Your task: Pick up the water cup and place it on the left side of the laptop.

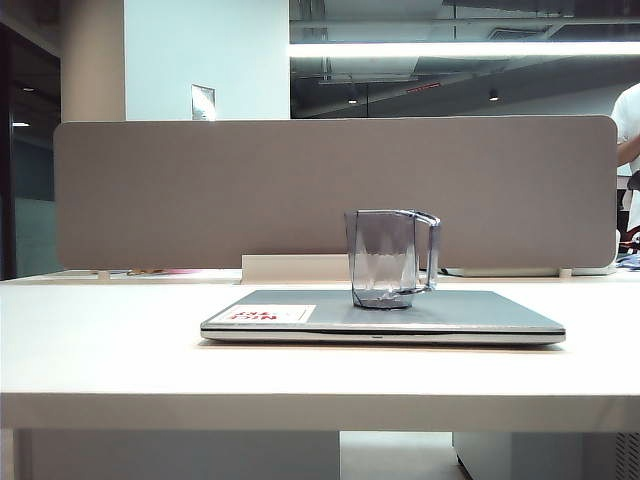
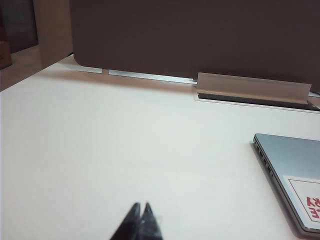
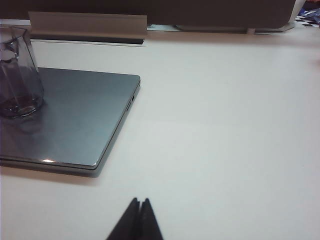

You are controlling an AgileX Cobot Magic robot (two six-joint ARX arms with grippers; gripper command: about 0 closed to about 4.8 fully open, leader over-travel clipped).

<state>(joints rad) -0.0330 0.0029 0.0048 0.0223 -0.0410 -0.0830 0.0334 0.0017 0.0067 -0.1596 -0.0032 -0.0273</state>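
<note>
The water cup (image 1: 388,257), a clear grey-tinted faceted mug with its handle to the right, stands upright on the closed lid of the laptop (image 1: 480,315), right of the lid's white sticker with red print. Neither arm shows in the exterior view. In the left wrist view my left gripper (image 2: 140,206) is shut and empty over bare table, well short of the laptop (image 2: 295,165) corner; the cup is out of that view. In the right wrist view my right gripper (image 3: 140,201) is shut and empty over bare table, with the laptop (image 3: 80,117) and the water cup (image 3: 17,75) ahead and off to one side.
A grey divider panel (image 1: 330,190) runs along the far edge of the white table (image 1: 100,340). A raised cable-tray flap (image 1: 295,268) sits behind the laptop. Some items lie at the far right end of the divider (image 1: 628,255).
</note>
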